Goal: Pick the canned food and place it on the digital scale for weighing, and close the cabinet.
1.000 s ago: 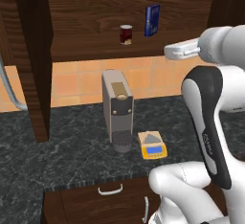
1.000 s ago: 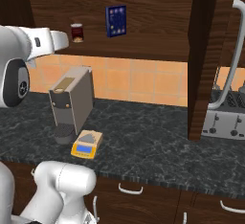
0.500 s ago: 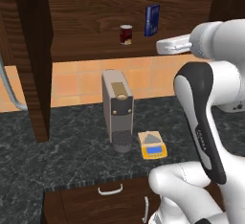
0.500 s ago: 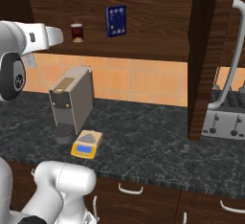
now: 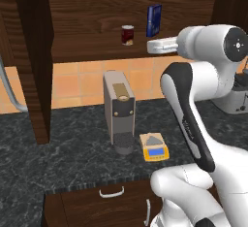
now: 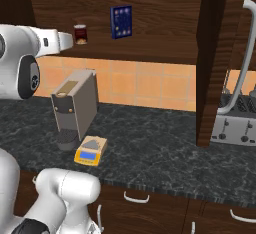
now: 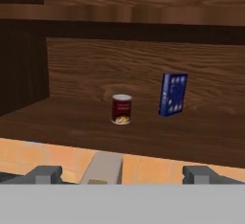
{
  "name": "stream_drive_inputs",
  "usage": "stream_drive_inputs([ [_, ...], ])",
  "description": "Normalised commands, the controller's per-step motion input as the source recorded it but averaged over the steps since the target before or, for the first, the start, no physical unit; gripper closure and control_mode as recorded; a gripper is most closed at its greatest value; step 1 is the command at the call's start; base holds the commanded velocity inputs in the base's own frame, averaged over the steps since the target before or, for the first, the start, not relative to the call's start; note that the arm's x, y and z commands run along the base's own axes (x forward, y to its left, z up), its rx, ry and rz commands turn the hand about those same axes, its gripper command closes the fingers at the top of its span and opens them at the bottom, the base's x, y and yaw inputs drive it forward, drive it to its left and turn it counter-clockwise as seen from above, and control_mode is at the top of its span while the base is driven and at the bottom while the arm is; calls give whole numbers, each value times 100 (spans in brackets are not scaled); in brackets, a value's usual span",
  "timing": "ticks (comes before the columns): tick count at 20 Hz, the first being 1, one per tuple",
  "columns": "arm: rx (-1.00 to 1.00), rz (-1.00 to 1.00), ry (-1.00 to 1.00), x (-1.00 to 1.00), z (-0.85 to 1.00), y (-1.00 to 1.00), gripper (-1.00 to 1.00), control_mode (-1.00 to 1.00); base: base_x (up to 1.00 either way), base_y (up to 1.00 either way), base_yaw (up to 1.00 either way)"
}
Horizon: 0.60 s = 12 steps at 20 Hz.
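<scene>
The canned food (image 5: 127, 34) (image 6: 80, 34), a short can with a dark red label, stands upright on the open cabinet's shelf (image 5: 92, 51). In the hand view the can (image 7: 121, 108) sits dead ahead, some way beyond my fingertips (image 7: 45, 174). My gripper (image 7: 123, 175) (image 5: 150, 46) (image 6: 71, 40) hovers level with the shelf's front edge, open and holding nothing. The yellow digital scale (image 5: 154, 147) (image 6: 90, 150) lies on the dark counter below, with nothing on its plate. Both cabinet doors (image 5: 34, 61) (image 6: 212, 58) stand swung out.
A flat blue box (image 5: 154, 21) (image 7: 172, 94) stands on the shelf just right of the can. A grey coffee machine (image 5: 119, 109) (image 6: 75, 105) stands directly left of the scale. A toaster (image 6: 232, 123) sits at the counter's right end. Drawers (image 5: 111, 192) run under the counter edge.
The hand has moved along the shelf front toward the can. Its fingers have stayed open. The can, box and scale have not moved.
</scene>
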Motion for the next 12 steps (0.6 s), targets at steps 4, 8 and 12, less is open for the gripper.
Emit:
stream_drive_inputs([
  [4, 0, 0, 10, 49, 0, 0, -100, -100, 0, 0, 0],
  [8, 0, 0, 5, 49, 0, 0, -100, -100, 0, 0, 0],
  [12, 0, 0, 2, 49, 0, 3, -100, -100, 0, 0, 0],
])
